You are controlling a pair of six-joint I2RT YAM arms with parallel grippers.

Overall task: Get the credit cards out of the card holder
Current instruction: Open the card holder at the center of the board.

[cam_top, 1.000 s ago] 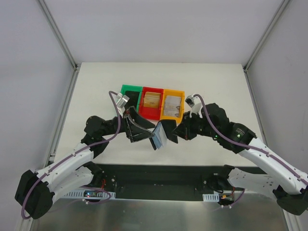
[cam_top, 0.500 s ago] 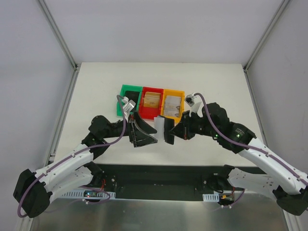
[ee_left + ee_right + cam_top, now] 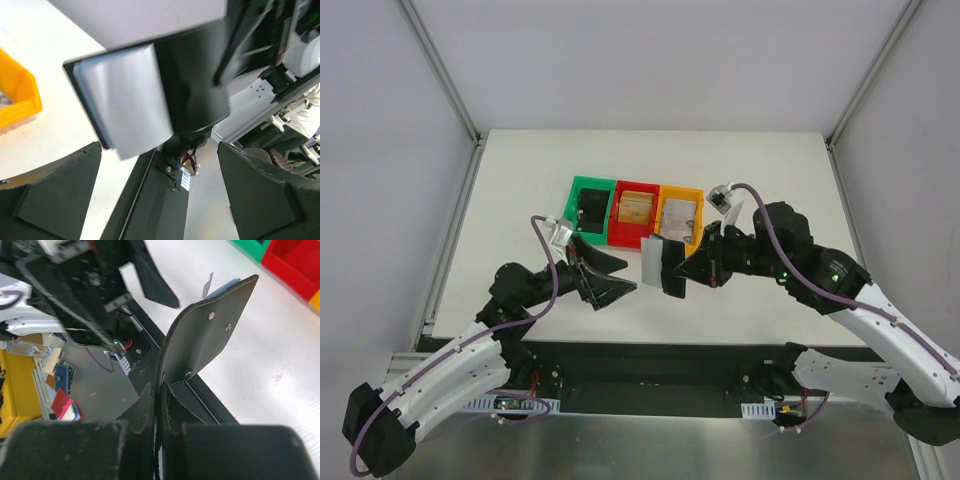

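I'm pinching the card holder [image 3: 662, 265] in my right gripper [image 3: 688, 272], left gripper [image 3: 630, 273] spread empty beside it, several credit cards [image 3: 636, 208] apparently sitting in bins [image 3: 680, 189], maybe 1 hiding inside.

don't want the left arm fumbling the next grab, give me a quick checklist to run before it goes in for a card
1. The card holder is clamped in the right jaws: ok.
2. The holder is held up off the table, with a pale inner panel facing the left arm: ok.
3. The left jaws are wide open with nothing in them: ok.
4. Nothing sits in the gap between the left jaws and the holder: ok.
5. A card is in the holder, ready to pull: cannot tell, only a pale panel shows.
6. The tan cards lie in the red bin and the pale cards in the yellow bin: ok.
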